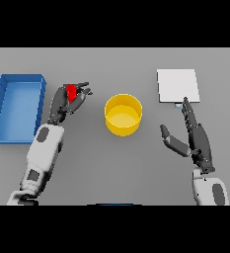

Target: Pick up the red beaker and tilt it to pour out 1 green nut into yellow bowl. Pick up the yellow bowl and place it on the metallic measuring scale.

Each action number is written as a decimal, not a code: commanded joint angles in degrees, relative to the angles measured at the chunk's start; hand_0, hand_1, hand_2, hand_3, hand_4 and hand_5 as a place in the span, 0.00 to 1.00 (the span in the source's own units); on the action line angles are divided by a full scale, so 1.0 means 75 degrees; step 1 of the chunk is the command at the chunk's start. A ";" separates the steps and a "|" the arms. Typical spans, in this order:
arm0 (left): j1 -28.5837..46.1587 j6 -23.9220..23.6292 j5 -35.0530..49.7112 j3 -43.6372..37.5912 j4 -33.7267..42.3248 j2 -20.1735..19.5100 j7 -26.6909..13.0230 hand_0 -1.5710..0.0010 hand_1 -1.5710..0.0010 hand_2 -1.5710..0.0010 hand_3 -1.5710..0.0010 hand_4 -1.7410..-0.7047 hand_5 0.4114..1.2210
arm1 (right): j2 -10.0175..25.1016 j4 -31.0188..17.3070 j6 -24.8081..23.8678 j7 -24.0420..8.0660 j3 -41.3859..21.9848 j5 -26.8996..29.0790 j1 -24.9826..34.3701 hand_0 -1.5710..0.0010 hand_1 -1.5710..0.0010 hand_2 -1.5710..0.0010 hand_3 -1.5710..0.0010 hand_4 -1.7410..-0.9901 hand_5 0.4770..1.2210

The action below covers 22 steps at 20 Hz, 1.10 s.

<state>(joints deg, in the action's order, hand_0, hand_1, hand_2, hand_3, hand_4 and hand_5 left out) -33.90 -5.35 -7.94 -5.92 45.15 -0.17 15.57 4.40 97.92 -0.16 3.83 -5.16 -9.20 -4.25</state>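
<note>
The red beaker (pixel 72 91) is held in my left hand (pixel 68 101), whose fingers and thumb curl round it; only a small red patch shows between them. It hangs left of the yellow bowl (pixel 123 114), which stands upright at the table's middle with its inside looking bare. The metallic scale (pixel 178 85) is a pale square plate at the back right. My right hand (pixel 195 136) hovers open above the table right of the bowl, its straight fingers pointing toward the scale's near edge. No green nut is visible.
A blue tray (pixel 0 106) with raised walls lies at the far left, just beyond my left arm. Grey table surface (pixel 116 168) stretches between the two arms in front of the bowl.
</note>
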 commanded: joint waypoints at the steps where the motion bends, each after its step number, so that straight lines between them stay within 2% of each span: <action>1: 0.0047 0.0105 0.0151 -0.0031 0.0185 0.0030 -0.0046 0.06 0.05 0.05 0.07 0.10 0.92 | -0.0073 -0.0079 -0.0023 0.0022 -0.0083 -0.0086 0.0017 1.00 1.00 1.00 1.00 0.66 0.23; 3: 0.0133 0.0355 0.0445 -0.0067 0.0542 0.0039 -0.0055 0.04 0.03 0.03 0.04 0.06 0.91 | -0.0018 -0.0066 -0.0051 0.0130 -0.0060 -0.0137 0.0006 1.00 1.00 1.00 1.00 0.67 0.22; 6: 0.0111 0.0447 0.0554 0.0052 0.1192 -0.0110 -0.0538 0.02 0.02 0.02 0.02 0.03 0.89 | 0.0037 -0.0035 0.0008 0.0258 -0.0049 -0.0107 -0.0067 1.00 1.00 1.00 1.00 0.68 0.23; 14: -0.0062 0.0613 -0.0157 0.0552 0.1504 -0.0530 -0.0958 0.01 0.01 0.01 0.01 0.02 0.90 | 0.0066 -0.0049 -0.0150 0.0493 -0.0128 -0.0418 -0.0085 1.00 1.00 1.00 1.00 0.69 0.25; 17: -0.0276 0.0675 -0.0828 0.1055 0.1694 -0.0835 -0.1276 0.00 0.00 0.00 0.01 0.01 0.89 | 0.0057 -0.0082 -0.0175 0.0428 -0.0165 -0.0507 -0.0122 1.00 1.00 1.00 1.00 0.72 0.25; 19: -0.0374 0.0816 -0.1392 0.1527 0.1789 -0.1061 -0.1610 0.00 0.00 0.00 0.00 0.01 0.88 | 0.0083 -0.0069 -0.0184 0.0271 -0.0130 -0.0498 -0.0037 1.00 1.00 1.00 1.00 0.73 0.24; 22: -0.0682 0.1122 -0.2222 0.2225 0.1931 -0.1396 -0.2131 0.00 0.00 0.00 0.00 0.00 0.88 | 0.0082 0.0020 -0.0102 0.0264 -0.0194 -0.0484 -0.0098 1.00 1.00 1.00 1.00 0.74 0.25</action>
<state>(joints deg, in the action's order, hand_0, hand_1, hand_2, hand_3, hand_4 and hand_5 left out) -39.02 3.08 -24.61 10.77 59.64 -10.60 -0.40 5.02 98.07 -0.93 5.86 -6.61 -12.83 -4.98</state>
